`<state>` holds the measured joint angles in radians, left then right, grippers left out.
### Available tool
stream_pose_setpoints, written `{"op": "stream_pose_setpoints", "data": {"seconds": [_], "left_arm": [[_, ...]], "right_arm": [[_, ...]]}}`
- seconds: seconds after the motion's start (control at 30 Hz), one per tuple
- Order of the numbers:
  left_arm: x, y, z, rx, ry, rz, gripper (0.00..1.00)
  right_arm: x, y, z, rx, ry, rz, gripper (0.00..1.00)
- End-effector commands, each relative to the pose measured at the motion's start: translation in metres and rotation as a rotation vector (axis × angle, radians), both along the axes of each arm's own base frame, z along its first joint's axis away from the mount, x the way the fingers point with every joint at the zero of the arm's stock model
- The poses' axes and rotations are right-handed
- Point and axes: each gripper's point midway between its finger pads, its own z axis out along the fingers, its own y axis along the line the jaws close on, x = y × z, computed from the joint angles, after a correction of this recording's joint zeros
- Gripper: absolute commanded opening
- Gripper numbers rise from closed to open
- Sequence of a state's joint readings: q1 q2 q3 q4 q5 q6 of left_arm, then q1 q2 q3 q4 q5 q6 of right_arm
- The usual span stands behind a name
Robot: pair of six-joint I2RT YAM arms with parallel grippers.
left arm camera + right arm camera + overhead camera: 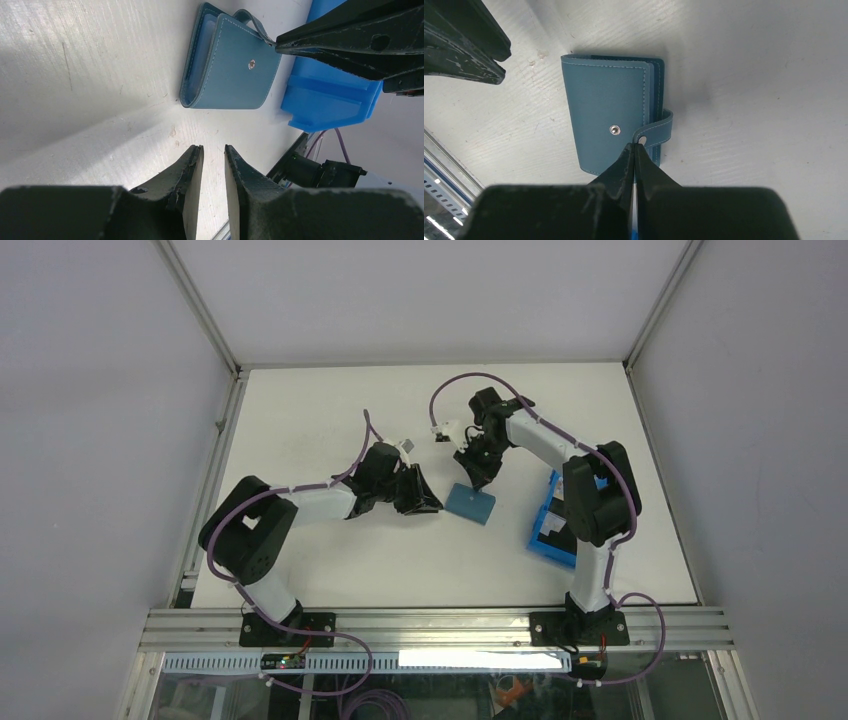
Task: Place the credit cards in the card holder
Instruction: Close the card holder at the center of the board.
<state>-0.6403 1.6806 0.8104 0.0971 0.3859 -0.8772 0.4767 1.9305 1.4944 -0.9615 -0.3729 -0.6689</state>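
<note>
The teal card holder (472,505) lies folded shut on the white table between the two arms. It also shows in the left wrist view (235,75) and the right wrist view (604,110). Its snap tab (659,127) is unsnapped and lifted off the button (614,130). My right gripper (634,145) is shut with its tips pinching the end of the tab, and it also shows from above (478,483). My left gripper (213,148) is narrowly open and empty, low on the table just left of the holder (432,502). The credit cards show only as dark and pale patches in the bin (548,527).
A bright-blue plastic bin (557,540) stands right of the card holder, partly under the right arm, and it also shows in the left wrist view (325,100). The metal frame rail (440,625) runs along the near table edge.
</note>
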Motion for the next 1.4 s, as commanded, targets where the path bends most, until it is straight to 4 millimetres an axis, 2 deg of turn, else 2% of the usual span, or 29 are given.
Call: {"op": "stream_pose_setpoints", "data": {"seconds": [0.0, 0.13, 0.33, 0.5, 0.63, 0.9, 1.37], "left_arm": [[0.007, -0.012, 0.017, -0.065, -0.036, -0.019, 0.24], [0.011, -0.029, 0.027, -0.112, -0.037, -0.041, 0.23], [0.019, -0.055, 0.036, -0.162, -0.029, -0.053, 0.2], [0.031, -0.064, 0.029, -0.163, -0.002, -0.032, 0.16], [0.034, -0.066, 0.01, -0.137, 0.056, -0.006, 0.13], [0.026, -0.06, -0.023, -0.083, 0.141, 0.018, 0.04], [0.02, -0.061, -0.035, -0.089, 0.173, 0.025, 0.01]], "right_arm": [[0.01, 0.009, 0.026, 0.047, -0.064, 0.002, 0.0], [0.001, 0.009, 0.025, 0.064, -0.041, 0.012, 0.0], [-0.001, 0.003, 0.023, 0.077, -0.026, -0.013, 0.0], [0.002, -0.002, 0.027, 0.103, -0.022, -0.039, 0.0], [-0.001, 0.0, 0.029, 0.126, -0.013, -0.036, 0.0], [-0.008, 0.002, 0.026, 0.141, -0.02, -0.018, 0.0], [-0.015, 0.009, 0.011, 0.082, -0.049, 0.007, 0.0]]}}
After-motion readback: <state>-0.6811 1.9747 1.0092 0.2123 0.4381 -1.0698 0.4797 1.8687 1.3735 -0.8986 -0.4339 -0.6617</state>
